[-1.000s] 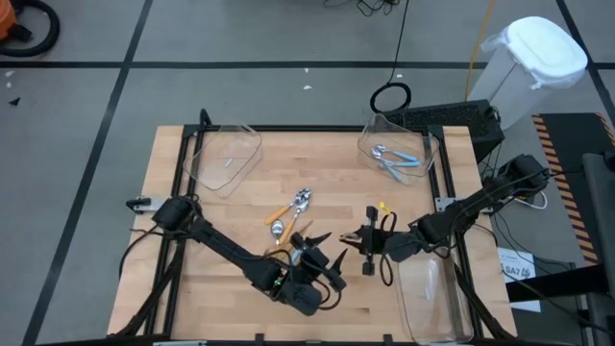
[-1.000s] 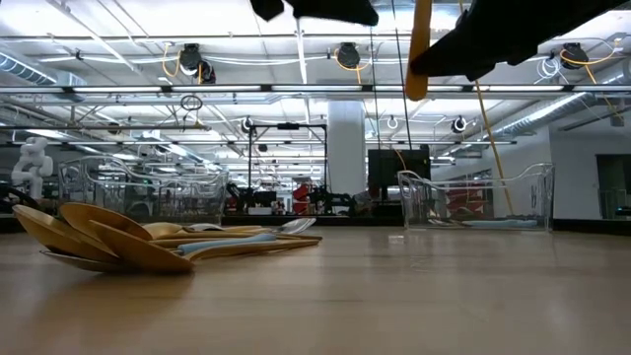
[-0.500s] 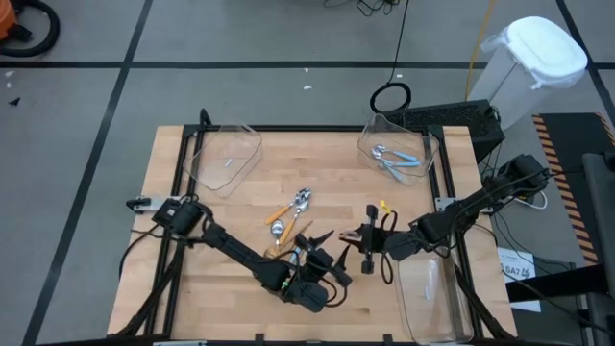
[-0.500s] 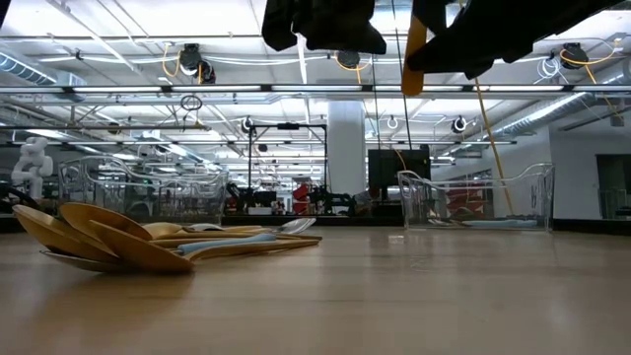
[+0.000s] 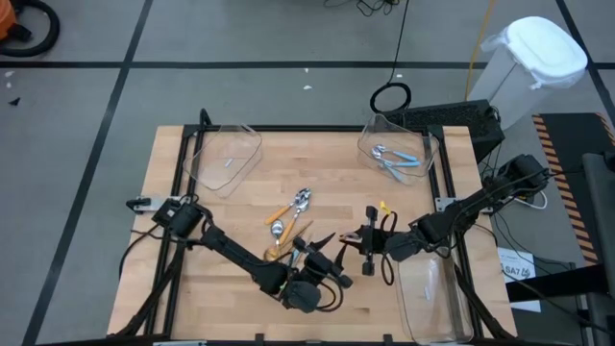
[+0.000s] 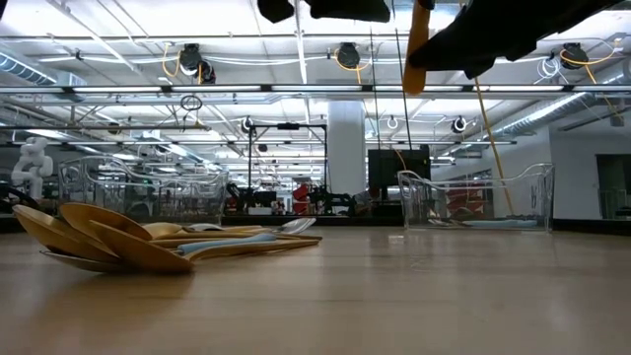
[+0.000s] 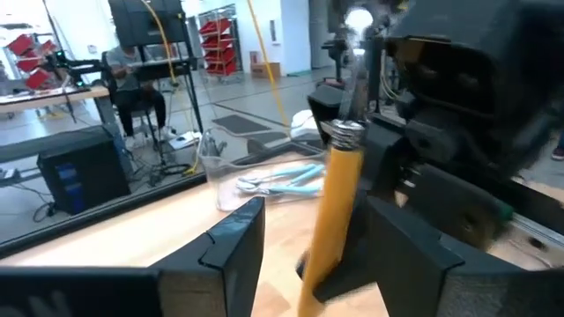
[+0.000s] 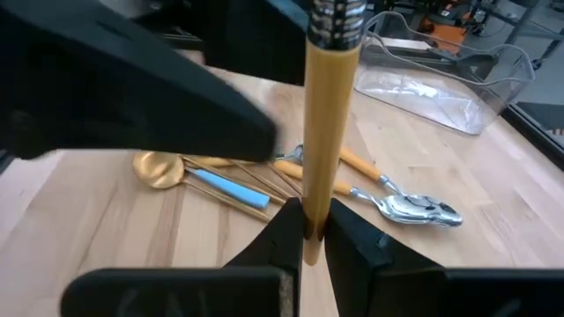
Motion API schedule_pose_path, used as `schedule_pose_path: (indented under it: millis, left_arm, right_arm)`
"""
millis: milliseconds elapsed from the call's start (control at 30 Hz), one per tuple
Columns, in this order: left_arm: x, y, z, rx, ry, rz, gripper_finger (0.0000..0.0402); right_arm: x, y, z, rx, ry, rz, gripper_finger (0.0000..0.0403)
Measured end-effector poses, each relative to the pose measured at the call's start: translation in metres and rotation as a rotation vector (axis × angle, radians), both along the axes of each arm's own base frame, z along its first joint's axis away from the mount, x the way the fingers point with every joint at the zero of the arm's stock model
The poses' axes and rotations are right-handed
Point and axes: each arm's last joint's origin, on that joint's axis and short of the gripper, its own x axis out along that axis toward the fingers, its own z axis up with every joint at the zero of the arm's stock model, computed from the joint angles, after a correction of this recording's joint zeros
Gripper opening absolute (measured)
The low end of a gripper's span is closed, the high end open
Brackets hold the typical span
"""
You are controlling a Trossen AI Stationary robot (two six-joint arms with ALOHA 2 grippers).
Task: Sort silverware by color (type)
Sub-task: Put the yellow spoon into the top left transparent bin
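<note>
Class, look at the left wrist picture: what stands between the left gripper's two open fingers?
In the left wrist view, an orange-handled spoon stands upright between the left gripper's fingers, not yet clamped. The right gripper holds it.

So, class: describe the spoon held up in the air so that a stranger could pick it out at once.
Start at the wooden table, then find the two dark arms meeting near its front middle. The right tool is shut on an orange-handled spoon, held upright. It alone is off the table; the other loose spoons lie in a pile.
</note>
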Motion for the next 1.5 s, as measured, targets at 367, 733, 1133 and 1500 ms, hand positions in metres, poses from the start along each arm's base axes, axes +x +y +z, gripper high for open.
schedule_pose_path:
  millis: [367, 733, 1133, 1500]
  left_arm:
    - [0.01, 0.016, -0.002, -0.014, 0.013, -0.05, 0.0171]
    - [0.01, 0.015, -0.005, 0.018, 0.075, -0.081, 0.0043]
    - [-0.002, 0.007, 0.021, 0.083, 0.13, -0.115, 0.0031]
    - [-0.067, 0.044, 0.093, -0.018, 0.368, -0.21, 0.003]
  right_arm:
    - [0.0, 0.0, 0.0, 0.0, 0.001, -0.003, 0.0027]
    - [0.0, 0.0, 0.0, -0.004, 0.005, 0.008, 0.0037]
    - [-0.005, 0.0, -0.004, -0.001, 0.055, -0.006, 0.0093]
    - [-0.034, -0.001, 0.009, 0.009, 0.127, 0.02, 0.0114]
